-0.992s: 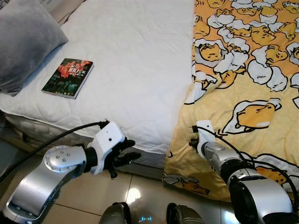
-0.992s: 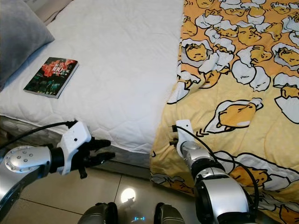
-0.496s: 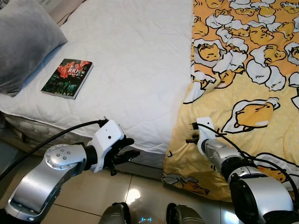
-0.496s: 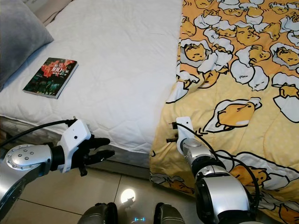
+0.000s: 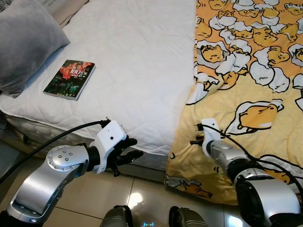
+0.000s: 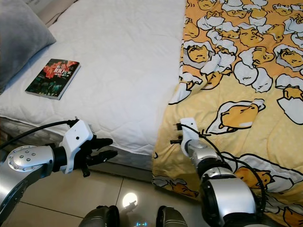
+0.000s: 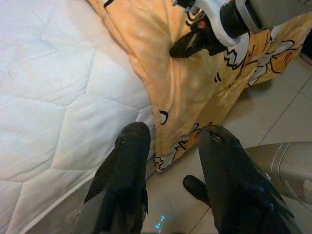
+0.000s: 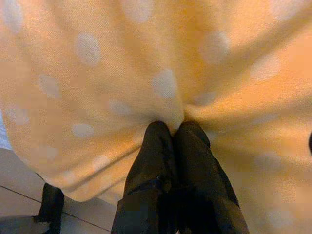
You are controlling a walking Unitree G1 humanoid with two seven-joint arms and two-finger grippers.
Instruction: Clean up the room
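The yellow blanket [image 5: 246, 71] is being pinched at the bed's front edge [image 5: 142, 142] by the right gripper [image 8: 174, 130]; the left gripper [image 7: 173, 146], fingers apart, is being held beside the hem, where a second grip is likely called for.

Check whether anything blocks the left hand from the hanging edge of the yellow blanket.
Nothing visible does. The left hand, open, is held above and just in front of the mattress edge, with the bed's front edge between it and the yellow blanket. The right hand already pinches that blanket farther along.
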